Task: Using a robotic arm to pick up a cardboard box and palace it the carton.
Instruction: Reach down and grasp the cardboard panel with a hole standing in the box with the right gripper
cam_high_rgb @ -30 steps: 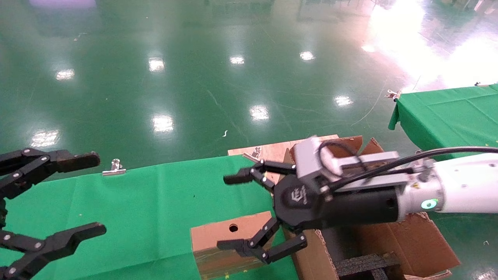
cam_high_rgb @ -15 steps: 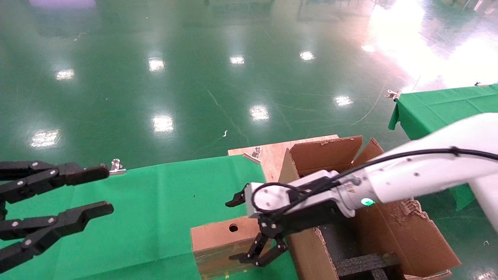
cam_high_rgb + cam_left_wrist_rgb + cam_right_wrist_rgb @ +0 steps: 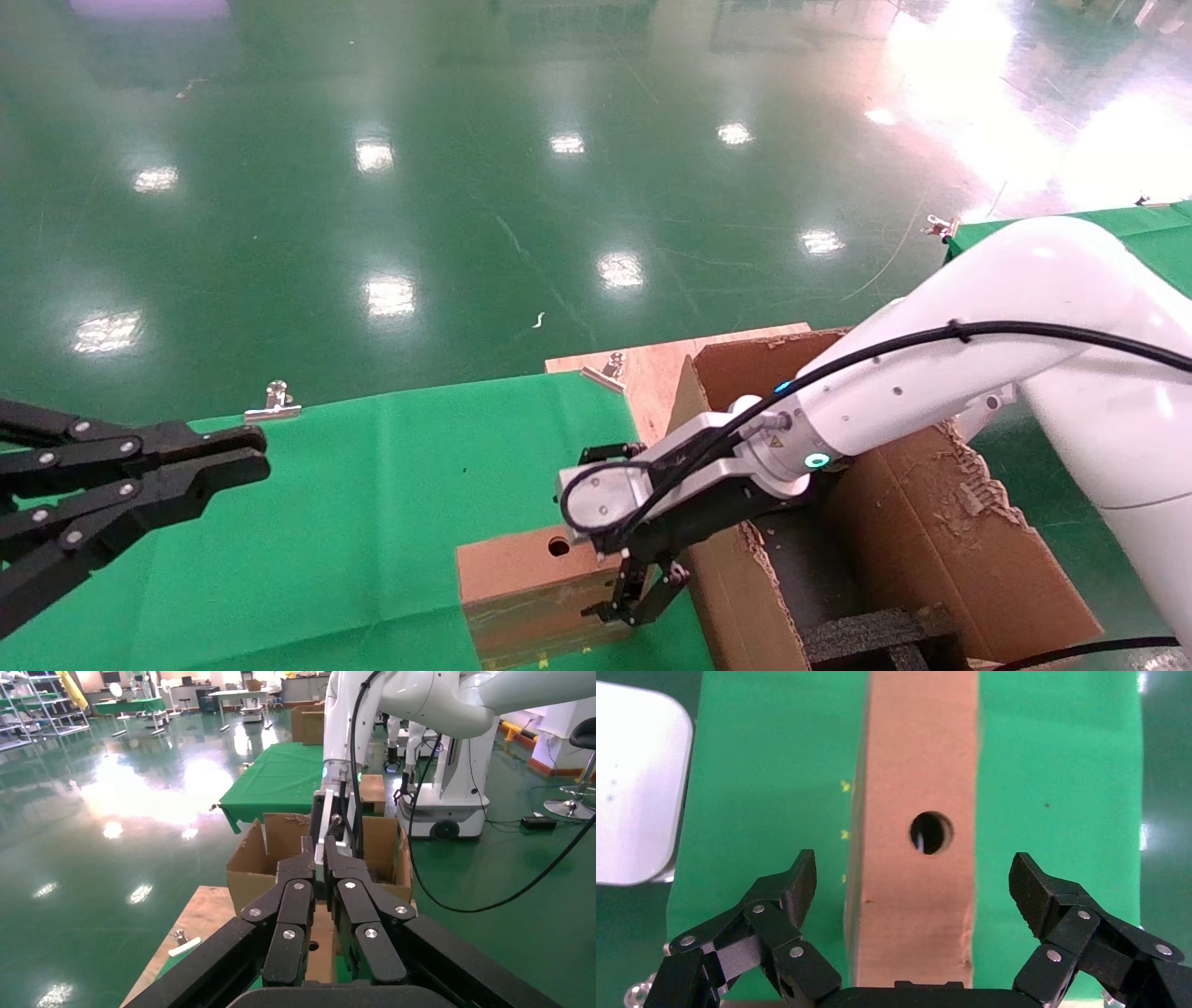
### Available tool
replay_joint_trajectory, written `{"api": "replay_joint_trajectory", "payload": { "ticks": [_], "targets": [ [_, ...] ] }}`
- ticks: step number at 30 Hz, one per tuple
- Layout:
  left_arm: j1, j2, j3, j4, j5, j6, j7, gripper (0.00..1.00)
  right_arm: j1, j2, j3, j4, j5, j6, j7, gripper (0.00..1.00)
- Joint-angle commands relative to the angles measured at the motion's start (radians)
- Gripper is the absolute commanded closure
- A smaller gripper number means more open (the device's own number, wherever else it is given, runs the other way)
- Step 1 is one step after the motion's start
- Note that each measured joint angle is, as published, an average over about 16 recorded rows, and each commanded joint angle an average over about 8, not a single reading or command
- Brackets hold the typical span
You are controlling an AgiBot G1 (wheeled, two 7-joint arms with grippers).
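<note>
1. Cardboard box (image 3: 535, 582) lies flat on the green tabletop (image 3: 372, 522), just beside the carton (image 3: 931, 550) that stands at the tabletop's right end.
2. The robotic arm's right hand (image 3: 629, 596) points down over the box's right end, fingers (image 3: 786, 888) spread to either side of it, apart from it.
3. The left hand (image 3: 200, 466) hangs over the tabletop's left side, fingers pressed together, holding nothing.

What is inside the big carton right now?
Black foam inserts lie at the bottom of the carton. The right arm covers part of the interior, so the rest cannot be seen. The cardboard box sits outside, on the table.
</note>
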Motion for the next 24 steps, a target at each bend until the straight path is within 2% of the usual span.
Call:
{"api": "replay_joint_trajectory", "payload": {
  "ticks": [1,3,4,8,9,10,24],
  "targets": [
    [0.0,0.0,0.0,0.0,0.0,0.0,0.0,0.32,0.01,-0.01,-0.012,0.0,-0.018,-0.007,-0.004,0.05],
    [0.0,0.0,0.0,0.0,0.0,0.0,0.0,0.07,0.015,-0.015,-0.02,0.002,-0.029,-0.008,-0.009,0.24],
    [0.0,0.0,0.0,0.0,0.0,0.0,0.0,0.0,0.017,-0.016,-0.023,0.003,-0.034,-0.008,-0.011,0.37],
    [0.0,0.0,0.0,0.0,0.0,0.0,0.0,0.0,0.023,-0.021,-0.03,0.005,-0.045,-0.009,-0.015,0.86],
    [0.0,0.0,0.0,0.0,0.0,0.0,0.0,0.0,0.023,-0.021,-0.029,0.006,-0.044,-0.009,-0.014,0.94],
    [0.0,0.0,0.0,0.0,0.0,0.0,0.0,0.0,0.022,-0.02,-0.029,0.006,-0.043,-0.008,-0.014,0.99],
    [0.0,0.0,0.0,0.0,0.0,0.0,0.0,0.0,0.015,-0.014,-0.021,0.004,-0.031,-0.007,-0.011,1.0]
  ]
}}
